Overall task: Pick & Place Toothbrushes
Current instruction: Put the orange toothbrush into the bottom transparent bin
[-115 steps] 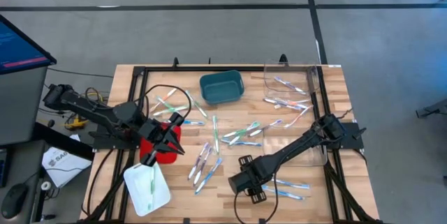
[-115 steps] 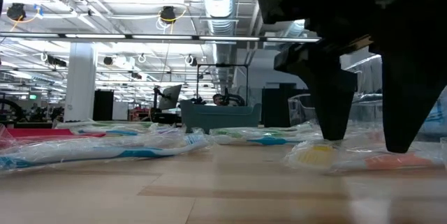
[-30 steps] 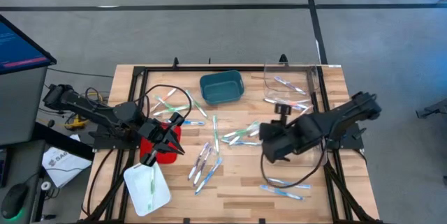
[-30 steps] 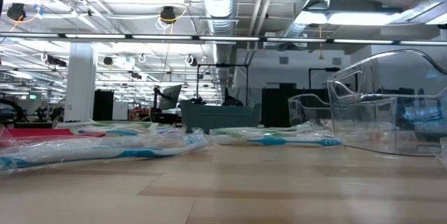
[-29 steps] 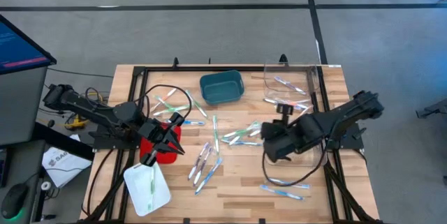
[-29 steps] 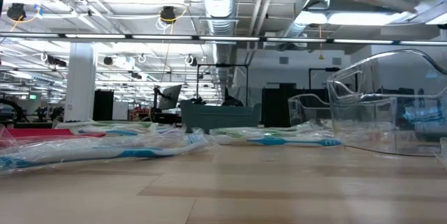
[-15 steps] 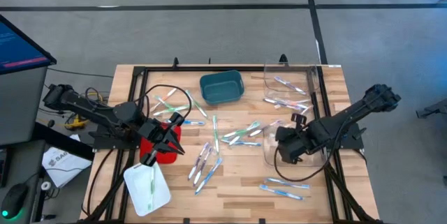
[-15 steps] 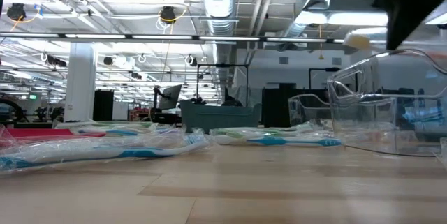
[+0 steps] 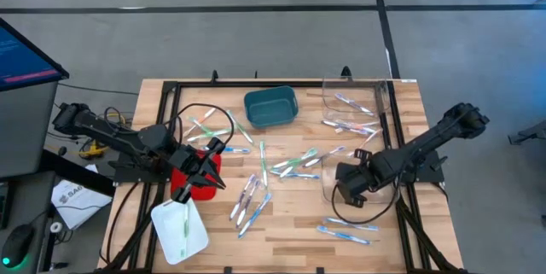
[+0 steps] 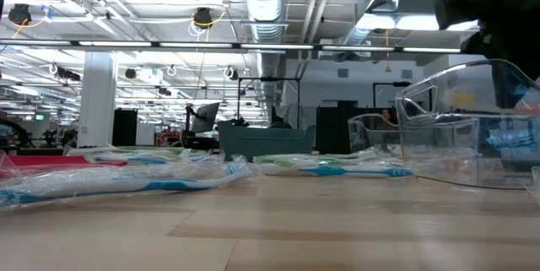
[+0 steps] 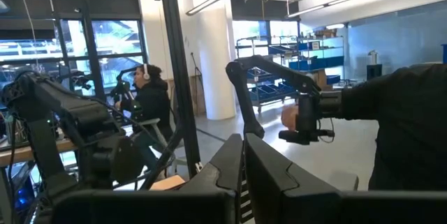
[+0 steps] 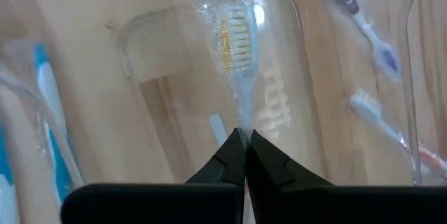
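Many wrapped toothbrushes lie flat on the wooden table, in loose groups at the middle (image 9: 294, 161), the near middle (image 9: 247, 201) and the near right (image 9: 350, 227). My right gripper (image 12: 243, 137) points down over the nearer clear container (image 9: 368, 190) and is shut on one wrapped toothbrush (image 12: 227, 42) with yellowish bristles. In the high view this gripper (image 9: 348, 189) hides the toothbrush. My left gripper (image 9: 207, 165) waits shut above a red object (image 9: 194, 180) at the table's left, holding nothing; its shut fingers (image 11: 242, 151) point out into the room. My right gripper pinches the wrapped toothbrush by its neck between its two fingertips. The fingers come from above, pointing down. The toothbrush is held roughly level across the fingertips, bristle head (image 12: 228, 46) out to one side.
A teal bin (image 9: 270, 107) stands at the far middle. A second clear container (image 9: 354, 96) with a few toothbrushes stands at the far right. A white pouch (image 9: 179, 227) with a green toothbrush lies at the near left. Black cables loop by both arms.
My right gripper, now shut on the wrapped toothbrush, has gone toward the table's right edge and up. It has tipped to point steeply down over the nearer clear container. The toothbrush has come up with it and is now held over the container.
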Action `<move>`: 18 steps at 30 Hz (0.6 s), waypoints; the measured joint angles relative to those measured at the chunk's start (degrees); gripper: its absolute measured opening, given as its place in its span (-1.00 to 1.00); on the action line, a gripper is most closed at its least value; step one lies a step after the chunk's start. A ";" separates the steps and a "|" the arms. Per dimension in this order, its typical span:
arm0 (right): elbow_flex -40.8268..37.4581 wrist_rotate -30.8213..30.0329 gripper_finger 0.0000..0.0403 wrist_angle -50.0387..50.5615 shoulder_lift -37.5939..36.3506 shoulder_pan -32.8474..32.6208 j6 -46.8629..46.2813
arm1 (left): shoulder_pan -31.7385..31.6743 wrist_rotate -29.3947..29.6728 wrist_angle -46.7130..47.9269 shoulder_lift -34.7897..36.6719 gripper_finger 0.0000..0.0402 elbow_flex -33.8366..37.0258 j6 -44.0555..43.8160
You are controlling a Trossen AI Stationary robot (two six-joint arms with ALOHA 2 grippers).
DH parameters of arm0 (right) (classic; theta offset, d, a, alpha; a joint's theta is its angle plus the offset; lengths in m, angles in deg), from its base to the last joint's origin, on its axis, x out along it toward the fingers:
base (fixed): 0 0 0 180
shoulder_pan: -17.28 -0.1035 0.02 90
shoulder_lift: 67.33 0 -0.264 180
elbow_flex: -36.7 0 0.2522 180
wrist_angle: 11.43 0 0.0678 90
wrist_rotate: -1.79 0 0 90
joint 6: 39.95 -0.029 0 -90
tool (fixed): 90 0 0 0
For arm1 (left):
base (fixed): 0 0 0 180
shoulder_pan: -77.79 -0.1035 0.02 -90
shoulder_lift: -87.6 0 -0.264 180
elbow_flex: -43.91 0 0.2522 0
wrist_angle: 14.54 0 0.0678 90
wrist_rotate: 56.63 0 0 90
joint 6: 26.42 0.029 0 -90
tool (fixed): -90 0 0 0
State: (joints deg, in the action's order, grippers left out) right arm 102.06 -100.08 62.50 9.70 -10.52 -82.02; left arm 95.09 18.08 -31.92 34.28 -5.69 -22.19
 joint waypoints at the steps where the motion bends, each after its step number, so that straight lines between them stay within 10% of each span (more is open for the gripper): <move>1: -0.09 0.16 -1.00 -0.15 -0.01 0.36 0.05 | 0.00 0.00 0.02 0.00 -0.94 0.00 0.00; 18: -8.18 5.59 -1.00 -5.76 0.47 5.21 4.22 | 0.00 0.00 0.04 0.00 -0.94 0.00 0.00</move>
State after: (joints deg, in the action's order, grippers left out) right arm 93.88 -94.49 56.74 10.17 -5.31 -77.80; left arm 95.09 18.08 -31.88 34.28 -5.69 -22.19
